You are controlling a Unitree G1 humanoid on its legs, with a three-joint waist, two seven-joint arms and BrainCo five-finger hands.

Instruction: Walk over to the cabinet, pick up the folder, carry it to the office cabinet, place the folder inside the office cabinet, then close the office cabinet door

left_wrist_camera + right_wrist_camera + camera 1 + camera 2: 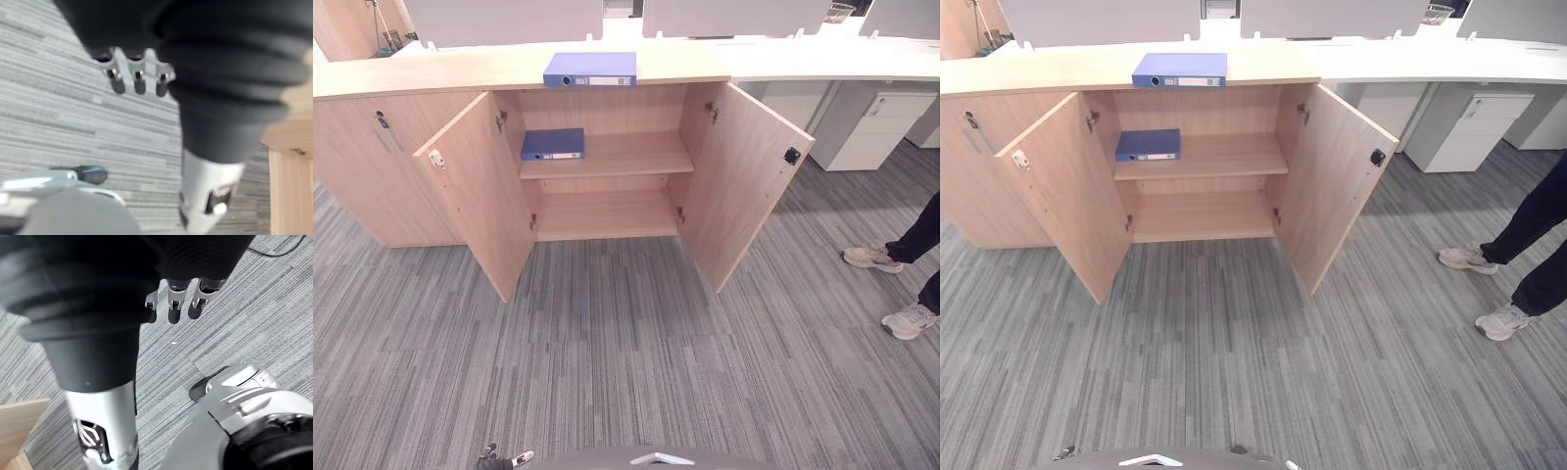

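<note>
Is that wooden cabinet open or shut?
Open: left door and right door swung outward, showing a blue folder on the upper shelf.

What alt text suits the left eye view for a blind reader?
A wooden cabinet stands open, one blue folder lying on its top and a second blue folder on its upper shelf. Grey striped carpet lies in front; a person's shoes show at the right.

Nothing legible — the white spine label [604, 80] on the top folder [590, 67] is too small.
</note>
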